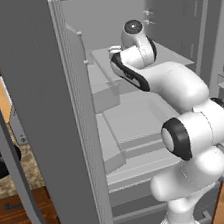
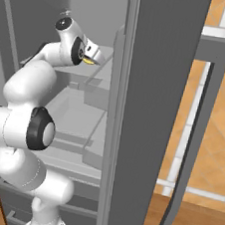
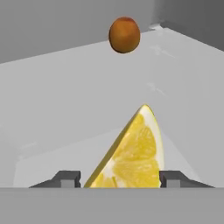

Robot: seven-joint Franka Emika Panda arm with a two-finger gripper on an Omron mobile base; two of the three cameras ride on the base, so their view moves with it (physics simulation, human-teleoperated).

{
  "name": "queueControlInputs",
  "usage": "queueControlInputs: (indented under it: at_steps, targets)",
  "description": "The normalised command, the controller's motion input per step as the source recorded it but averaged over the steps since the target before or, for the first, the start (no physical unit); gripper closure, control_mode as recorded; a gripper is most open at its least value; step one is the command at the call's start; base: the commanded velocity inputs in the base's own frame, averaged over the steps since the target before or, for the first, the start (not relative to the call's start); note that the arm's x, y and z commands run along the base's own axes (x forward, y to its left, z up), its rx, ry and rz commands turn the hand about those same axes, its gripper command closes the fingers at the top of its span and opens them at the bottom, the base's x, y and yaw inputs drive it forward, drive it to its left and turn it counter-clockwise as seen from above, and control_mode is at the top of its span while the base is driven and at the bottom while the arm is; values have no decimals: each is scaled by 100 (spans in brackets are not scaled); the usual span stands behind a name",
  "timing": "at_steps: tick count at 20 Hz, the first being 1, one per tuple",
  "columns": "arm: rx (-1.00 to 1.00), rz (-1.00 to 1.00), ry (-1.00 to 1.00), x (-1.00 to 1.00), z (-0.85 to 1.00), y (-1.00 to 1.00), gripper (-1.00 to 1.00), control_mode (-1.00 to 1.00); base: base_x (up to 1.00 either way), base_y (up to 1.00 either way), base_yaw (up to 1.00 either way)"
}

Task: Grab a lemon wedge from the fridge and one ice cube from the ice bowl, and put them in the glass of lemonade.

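in the hand view we saw the gripper [image 3: 120, 178] with its two dark fingertips [image 3: 68, 178] set apart, one on each side of the wedge [image 3: 131, 153], which sat between them on the pale grey shelf [image 3: 65, 113]. there was a narrow gap at the left tip, while the right tip stood just beside the rind; we could not tell whether either tip touched it, so the jaws read as apart rather than clamped. the wedge stood with its point away from the hand, its cut yellow face toward the camera. farther along the same shelf, well apart from the wedge, lay a small round orange ball [image 3: 124, 34] near the back wall. from the right base view we saw the hand [image 2: 87, 53] reaching into the fridge [image 2: 149, 114] at an upper shelf, a speck of yellow [image 2: 90, 60] showing at its tip. the white arm [image 2: 20, 122] bent up from the lower left of that view, past the open right door. in the left base view the arm [image 1: 186, 123] rose from the lower right and its wrist pointed into the fridge interior [image 1: 130, 121], beyond the open left door [image 1: 39, 119]. left of that door we saw a strip of counter [image 1: 13, 183] and part of a black dish [image 1: 2, 162] on it.
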Motion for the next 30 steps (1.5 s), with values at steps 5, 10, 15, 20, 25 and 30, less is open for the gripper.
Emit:
queueControlInputs:
  at_steps: [5,10,15,20,25,30]
  targets:
    - [0,0,0,-70,-13,-5,100,-100,0,0,0]
    - [0,6,-2,-100,-7,-13,100,-100,0,0,0]
    - [0,31,-2,-100,0,-3,100,-100,0,0,0]
    - [-2,48,-9,-88,1,4,100,-100,0,0,0]
    - [-19,17,0,-100,16,10,100,-100,0,0,0]
    - [-24,1,3,-100,9,16,100,-100,0,0,0]
